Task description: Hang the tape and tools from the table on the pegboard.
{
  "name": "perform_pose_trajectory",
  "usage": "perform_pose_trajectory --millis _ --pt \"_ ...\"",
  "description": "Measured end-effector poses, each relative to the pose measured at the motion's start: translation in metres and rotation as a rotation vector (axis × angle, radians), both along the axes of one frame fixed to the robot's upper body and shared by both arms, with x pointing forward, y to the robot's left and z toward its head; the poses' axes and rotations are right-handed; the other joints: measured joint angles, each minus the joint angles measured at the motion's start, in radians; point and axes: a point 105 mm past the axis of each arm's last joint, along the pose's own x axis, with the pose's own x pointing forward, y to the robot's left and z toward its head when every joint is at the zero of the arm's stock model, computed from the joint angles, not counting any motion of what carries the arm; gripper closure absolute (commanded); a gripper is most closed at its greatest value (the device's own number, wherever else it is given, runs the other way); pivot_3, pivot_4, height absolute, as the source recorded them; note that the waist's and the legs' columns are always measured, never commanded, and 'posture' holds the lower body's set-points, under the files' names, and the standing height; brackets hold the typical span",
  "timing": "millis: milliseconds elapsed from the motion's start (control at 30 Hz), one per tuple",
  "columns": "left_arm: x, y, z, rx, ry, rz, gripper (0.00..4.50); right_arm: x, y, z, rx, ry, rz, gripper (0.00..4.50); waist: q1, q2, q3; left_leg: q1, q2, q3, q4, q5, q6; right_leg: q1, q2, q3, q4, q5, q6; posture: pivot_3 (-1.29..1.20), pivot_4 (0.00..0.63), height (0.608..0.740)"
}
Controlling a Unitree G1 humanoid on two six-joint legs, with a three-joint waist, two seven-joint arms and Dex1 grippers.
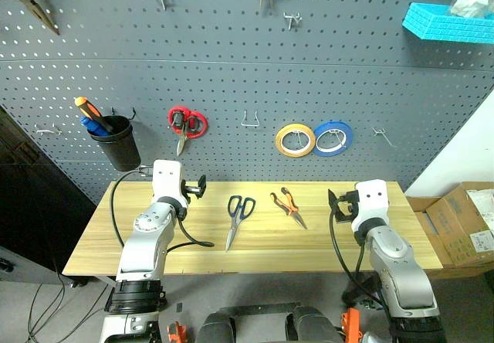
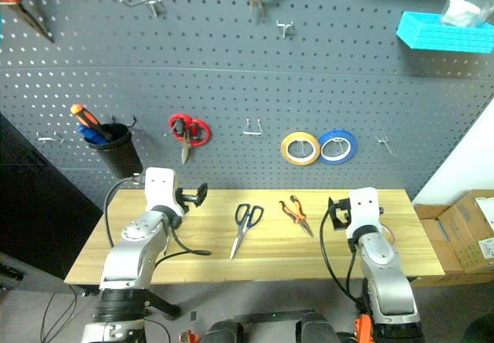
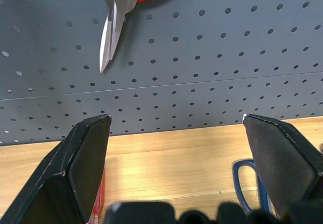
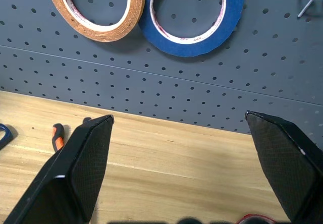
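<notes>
Left eye view, scissors (image 1: 240,218), pliers (image 1: 289,205) on table (image 1: 309,239)

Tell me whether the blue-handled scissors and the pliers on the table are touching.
Apart. The left eye view shows bare wood between the blue-handled scissors and the pliers on the table.

Left gripper (image 1: 202,186) jaws wide apart, right gripper (image 1: 334,202) likewise, both empty
</notes>
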Motion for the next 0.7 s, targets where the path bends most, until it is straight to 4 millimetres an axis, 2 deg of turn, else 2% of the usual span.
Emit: perform_pose_trajectory --millis 367,567,700 --pt "0.000 0.000 0.000 0.005 -0.001 0.000 0.04 -0.002 0.001 -0.004 0.013 0.021 0.014 0.00 0.000 0.000 0.000 0.000 0.000 0.000 0.000 -0.001 -0.001 0.000 0.000 0.000 0.000 0.000 0.000 0.00 0.055 0.740" --pt "0.000 -0.001 0.000 -0.001 0.001 -0.005 0.04 -0.003 -0.002 -0.004 -0.015 0.036 0.028 0.00 0.000 0.000 0.003 0.000 0.000 0.000 0.000 -0.001 -0.001 0.000 0.000 0.000 0.000 0.000 0.000 -0.01 0.084 0.740" --pt "0.002 -0.015 0.004 0.049 -0.006 -0.104 0.04 -0.005 -0.005 -0.003 -0.031 0.072 0.042 0.00 0.002 0.001 0.016 0.000 0.000 0.000 0.000 -0.001 -0.002 -0.001 0.000 0.000 0.000 0.000 0.000 -0.01 0.107 0.740"
